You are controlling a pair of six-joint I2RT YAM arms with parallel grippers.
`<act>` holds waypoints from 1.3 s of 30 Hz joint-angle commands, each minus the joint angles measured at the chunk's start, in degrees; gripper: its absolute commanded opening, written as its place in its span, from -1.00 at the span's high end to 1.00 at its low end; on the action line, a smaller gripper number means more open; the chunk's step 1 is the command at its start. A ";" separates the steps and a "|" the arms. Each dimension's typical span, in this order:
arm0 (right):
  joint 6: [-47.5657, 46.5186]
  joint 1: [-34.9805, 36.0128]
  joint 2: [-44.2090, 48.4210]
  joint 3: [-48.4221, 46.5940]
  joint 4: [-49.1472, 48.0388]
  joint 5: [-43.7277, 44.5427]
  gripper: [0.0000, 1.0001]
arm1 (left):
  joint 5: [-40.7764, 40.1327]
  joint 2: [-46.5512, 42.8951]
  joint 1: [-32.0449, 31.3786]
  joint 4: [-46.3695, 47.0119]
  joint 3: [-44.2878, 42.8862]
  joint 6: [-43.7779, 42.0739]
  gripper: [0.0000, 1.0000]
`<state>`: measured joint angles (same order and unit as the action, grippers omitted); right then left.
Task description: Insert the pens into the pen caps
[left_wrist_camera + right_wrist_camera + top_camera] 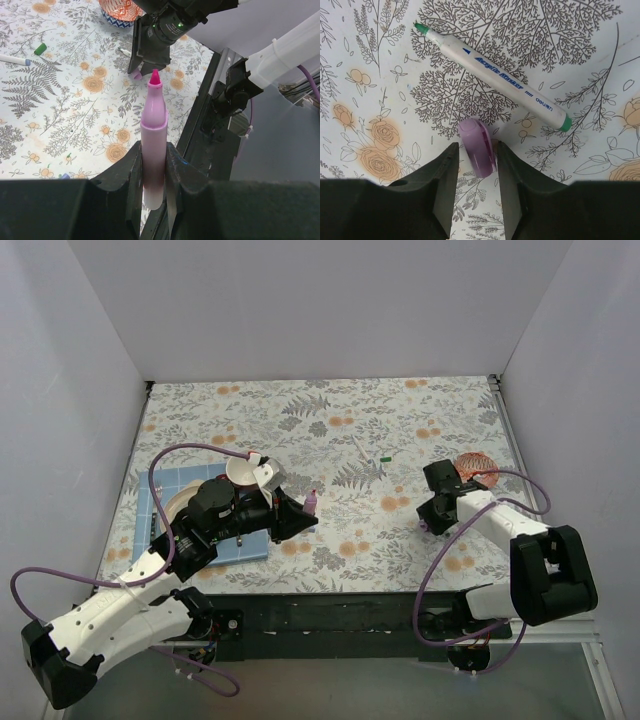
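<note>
The pink pen is clenched by its barrel in the jaws of the left gripper. Its pink tip points away, above the table, left of centre. The lilac cap, probably its mate, lies on the table at the right. It sits between the jaws of the right gripper, which stand close on either side; I cannot tell whether they pinch it. A white pen lies just beyond the cap, apart from it. To do this step well, the right jaws should close squarely on the cap's middle without nudging the white pen. They should then lift it and turn its open end towards the pink tip, so both share one line before pushing.
</note>
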<state>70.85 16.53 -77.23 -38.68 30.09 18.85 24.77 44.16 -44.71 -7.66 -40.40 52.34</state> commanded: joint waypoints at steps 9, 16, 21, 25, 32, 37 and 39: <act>-13.78 -0.36 -2.05 3.78 -10.74 -0.56 0.72 | -1.31 -0.66 -0.03 1.24 -0.38 -0.66 1.00; -34.36 -0.36 7.78 6.24 -22.87 -11.46 0.97 | 1.50 7.95 -0.03 1.77 -5.28 0.92 1.00; -40.43 -0.28 17.70 5.46 -26.47 -20.40 0.97 | 2.38 14.88 -0.03 2.30 -10.22 0.93 1.00; -39.05 -0.28 24.39 5.18 -35.42 -32.97 0.97 | 6.50 16.48 0.06 7.30 -7.51 5.12 1.00; -29.72 0.43 36.62 8.88 -53.81 -45.92 0.97 | 16.09 15.08 0.06 18.72 -2.32 18.30 1.00; -27.53 0.52 39.79 8.35 -58.03 -49.17 0.97 | 18.99 16.04 0.06 28.66 -2.04 22.72 1.00; -25.42 0.43 40.49 8.70 -60.49 -50.31 0.97 | 22.05 19.20 -0.03 33.13 -3.18 25.34 1.00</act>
<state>41.34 16.91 -37.65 -30.13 -22.11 -26.76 40.62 61.01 -44.71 14.28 -41.71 71.53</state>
